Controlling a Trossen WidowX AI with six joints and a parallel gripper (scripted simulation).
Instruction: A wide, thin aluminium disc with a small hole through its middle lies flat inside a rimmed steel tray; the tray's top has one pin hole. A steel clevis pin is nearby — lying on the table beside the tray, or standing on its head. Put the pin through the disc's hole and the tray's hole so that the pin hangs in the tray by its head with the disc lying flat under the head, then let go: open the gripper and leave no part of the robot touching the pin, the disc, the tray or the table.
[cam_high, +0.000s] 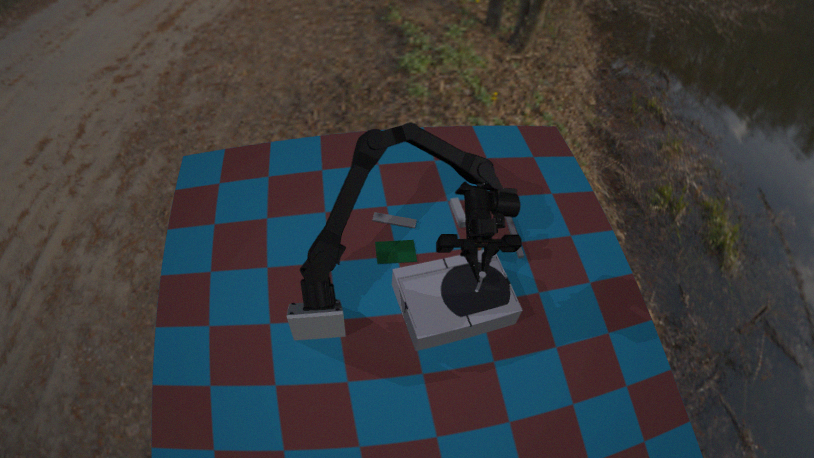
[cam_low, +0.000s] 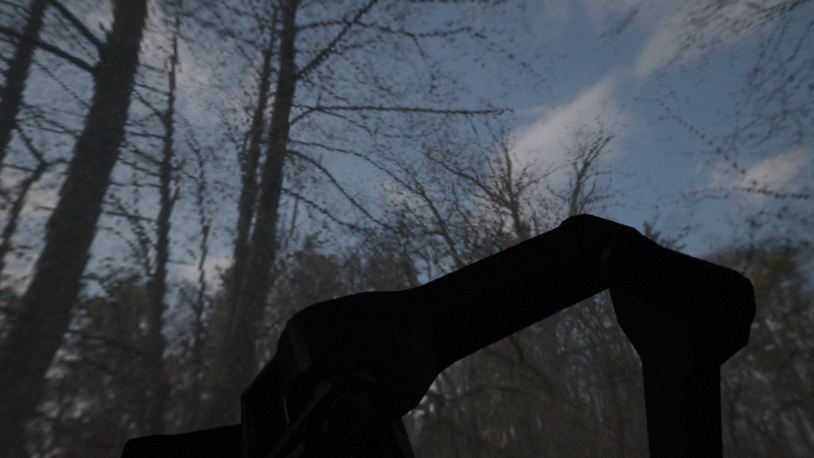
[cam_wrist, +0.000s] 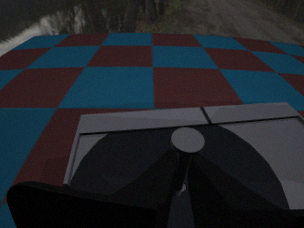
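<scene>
In the top view, the end effector (cam_high: 479, 271) (cam_wrist: 182, 157) is closed on the pin (cam_high: 482, 275) (cam_wrist: 188, 140), above the dark disc (cam_high: 455, 296) (cam_wrist: 245, 165). The pin's head is uppermost and its shank points down toward the disc, the long axis steep; its exact tilt cannot be told. The disc lies in the tray (cam_high: 424, 299) (cam_wrist: 142, 122), which sits on the checkered surface (cam_high: 387, 410) (cam_wrist: 115, 85). A green card (cam_high: 396, 251) and a pale bar (cam_high: 394, 220) lie near the tray.

The exterior view shows only the arm (cam_high: 348, 199) (cam_low: 512, 299) against trees and sky.

In the wrist view, the pin's round head faces the camera, just above the fingertips. Whether its tip is in the hole cannot be told.
</scene>
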